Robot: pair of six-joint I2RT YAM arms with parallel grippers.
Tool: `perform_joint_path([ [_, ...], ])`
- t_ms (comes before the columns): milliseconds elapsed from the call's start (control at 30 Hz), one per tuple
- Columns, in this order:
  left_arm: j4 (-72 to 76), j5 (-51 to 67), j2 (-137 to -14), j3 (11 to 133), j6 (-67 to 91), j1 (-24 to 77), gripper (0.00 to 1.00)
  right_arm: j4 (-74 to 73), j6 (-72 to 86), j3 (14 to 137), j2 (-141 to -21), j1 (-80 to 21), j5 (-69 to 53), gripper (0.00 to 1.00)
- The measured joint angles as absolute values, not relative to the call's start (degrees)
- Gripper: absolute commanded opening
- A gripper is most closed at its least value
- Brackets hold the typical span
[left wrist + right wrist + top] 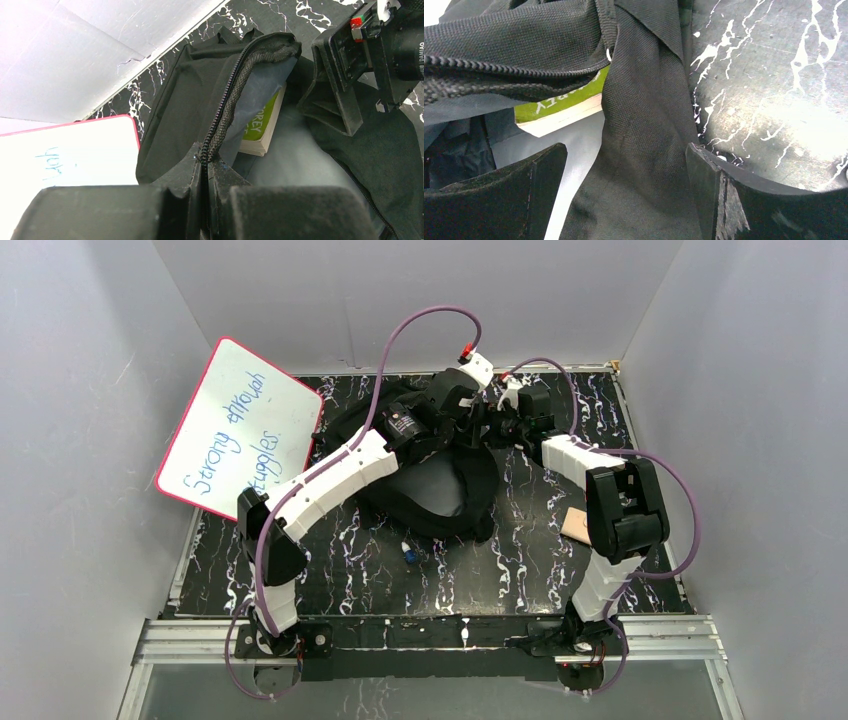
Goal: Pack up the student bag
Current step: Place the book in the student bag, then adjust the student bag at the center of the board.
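The black student bag (432,492) lies in the middle of the table, its mouth toward the near side. My left gripper (206,161) is shut on the zipper edge of the bag's opening and holds it up; it is at the bag's far end in the top view (470,420). A green-covered book (263,125) sits inside the opening against the grey lining. My right gripper (624,170) is open, its jaws either side of a black fabric flap of the bag (644,140), beside the book (569,100). In the top view it is next to the left one (508,422).
A red-framed whiteboard (240,430) with blue writing leans at the far left and shows in the left wrist view (70,155). A small blue-tipped object (408,553) lies in front of the bag. A tan piece (575,524) lies at the right. Grey walls enclose the black marbled table (500,580).
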State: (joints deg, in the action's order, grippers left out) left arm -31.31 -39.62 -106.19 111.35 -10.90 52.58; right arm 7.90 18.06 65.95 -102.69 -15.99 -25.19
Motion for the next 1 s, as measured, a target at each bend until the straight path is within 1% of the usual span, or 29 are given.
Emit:
perform_joint_path([
  [300,-31.31,-39.62,-106.19,111.35,-10.92,52.58,0.0,7.86,18.7,67.18,-103.83,-17.1,-19.2,0.94],
  [500,-31.33,-39.62,-106.19,111.35,-10.94,52.58,0.0,7.4,18.52,70.3,-107.61,-18.76,-16.75,0.84],
  [600,-31.33,-39.64,-106.19,111.35,-10.98,52.58,0.0,7.14,18.2,71.29,-108.77,-19.16,-16.29,0.71],
  [700,-31.33,-39.68,-106.19,111.35,-11.35,52.58,0.0,6.9,17.87,71.59,-109.12,-19.14,-15.92,0.51],
  [733,-31.33,-39.75,-106.19,111.37,-11.51,52.56,0.0,6.87,17.85,71.59,-109.12,-19.14,-15.81,0.48],
  [767,-31.35,-39.9,-106.19,111.44,-11.68,52.53,0.0,6.9,17.82,71.59,-109.1,-19.14,-15.75,0.42],
  [900,-31.68,-40.1,-106.21,112.55,-12.49,51.92,0.0,6.59,17.78,71.59,-108.09,-19.11,-15.53,0.15],
  [967,-31.77,-40.14,-106.21,113.73,-12.91,51.55,0.0,6.11,17.82,71.59,-106.3,-19.11,-15.57,0.04],
  [1000,-31.77,-40.21,-106.21,114.26,-13.08,51.35,0.0,5.8,17.85,71.61,-105.1,-19.11,-15.73,0.0],
])
